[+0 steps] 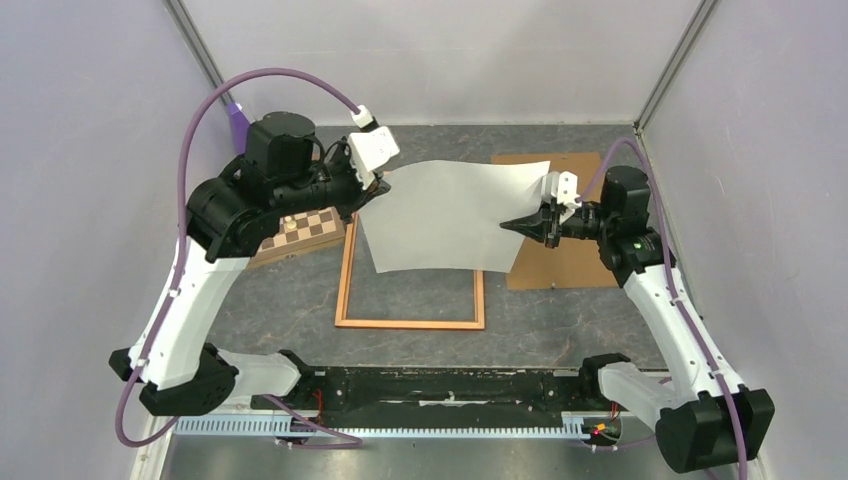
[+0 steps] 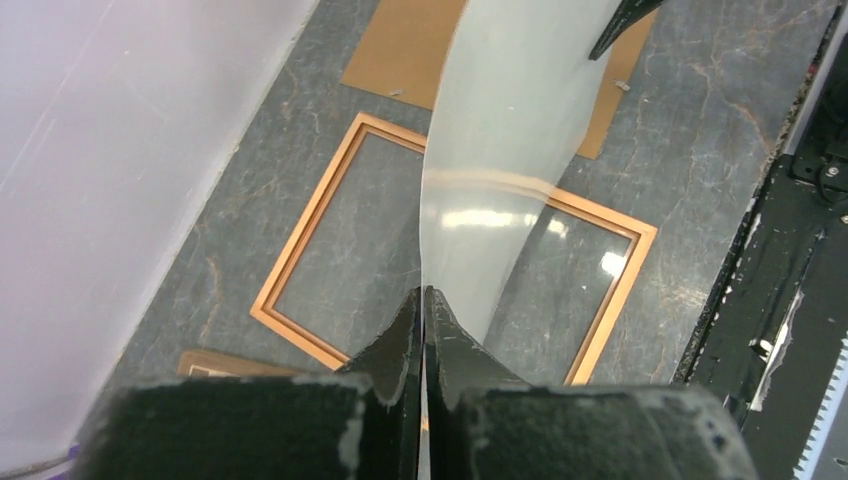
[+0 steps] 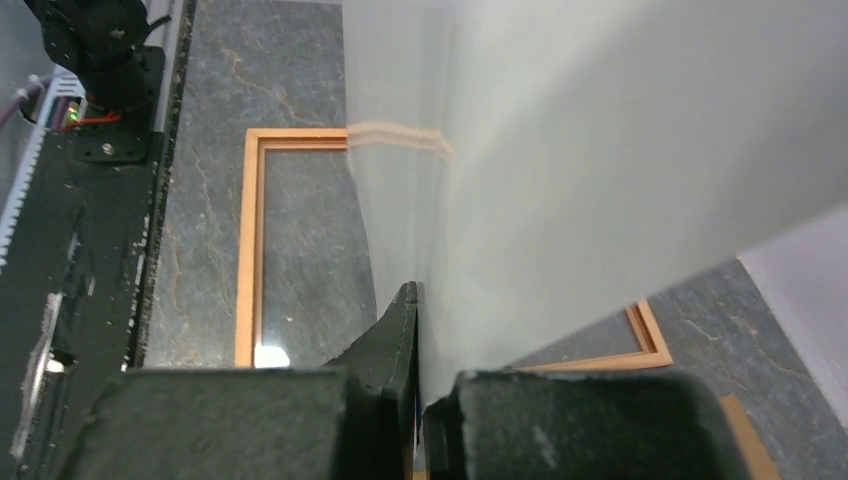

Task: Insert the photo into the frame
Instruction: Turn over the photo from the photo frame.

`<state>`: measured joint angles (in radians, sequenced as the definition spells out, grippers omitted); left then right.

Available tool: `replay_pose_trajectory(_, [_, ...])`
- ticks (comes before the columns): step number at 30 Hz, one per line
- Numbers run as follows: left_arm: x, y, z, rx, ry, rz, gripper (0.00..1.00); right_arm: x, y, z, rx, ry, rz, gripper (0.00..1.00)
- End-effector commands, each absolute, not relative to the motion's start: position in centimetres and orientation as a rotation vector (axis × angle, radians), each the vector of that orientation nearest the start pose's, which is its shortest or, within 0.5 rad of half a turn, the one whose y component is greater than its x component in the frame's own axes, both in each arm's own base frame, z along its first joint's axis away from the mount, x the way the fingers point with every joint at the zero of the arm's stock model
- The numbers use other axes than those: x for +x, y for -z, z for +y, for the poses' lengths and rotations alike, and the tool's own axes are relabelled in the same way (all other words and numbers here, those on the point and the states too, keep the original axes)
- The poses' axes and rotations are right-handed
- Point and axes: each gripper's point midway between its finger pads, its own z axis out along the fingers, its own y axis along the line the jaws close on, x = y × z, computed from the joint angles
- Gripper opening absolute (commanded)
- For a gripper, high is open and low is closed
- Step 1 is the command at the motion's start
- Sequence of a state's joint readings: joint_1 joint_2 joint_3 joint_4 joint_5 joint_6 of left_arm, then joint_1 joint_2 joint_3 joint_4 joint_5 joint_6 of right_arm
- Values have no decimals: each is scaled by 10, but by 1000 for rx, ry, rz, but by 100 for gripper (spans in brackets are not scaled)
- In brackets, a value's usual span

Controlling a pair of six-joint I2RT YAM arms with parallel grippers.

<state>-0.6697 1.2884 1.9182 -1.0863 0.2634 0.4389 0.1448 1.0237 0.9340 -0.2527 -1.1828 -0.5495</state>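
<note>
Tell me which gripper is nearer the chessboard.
Left. The left gripper, shut on the photo, sits just beside the chessboard; the right gripper holds the photo's opposite edge, across the frame from it.

The photo [image 1: 450, 215] is seen from its back as a thin white sheet of paper, smooth and faintly glossy. In the left wrist view an orange rail of the frame [image 1: 410, 322] is mirrored on it. The frame is made of orange-brown wood with a smooth satin finish. The table [image 1: 560, 320] is surfaced in dark grey, veined, stone-like material. A backing panel [image 1: 575, 265] of plain brown hardboard, dull and flat, is laid on it. The left gripper [image 2: 422, 300] and right gripper [image 3: 418, 300] are shown as matt black plastic, scuffed pale at the edges. The arms [image 1: 190, 305] are cased in smooth white and black plastic.
</note>
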Motion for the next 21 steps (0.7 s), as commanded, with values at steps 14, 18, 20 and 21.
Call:
replay_pose_trajectory(14, [253,-428,-160,949,92,1696,80,260,-276,246,-994,-1059,1543,0])
replay_pose_trajectory(18, [276,-434,-142,836,-44,1704,83,281,-256,253,-905,-1115,1680,0])
replay_pose_trajectory(20, [287,-440,-131,768,-102,1701,83,292,-243,256,-857,-1138,1753,0])
replay_pose_trajectory(21, [292,-444,-126,735,-130,1699,84,296,-235,258,-842,-1152,1787,0])
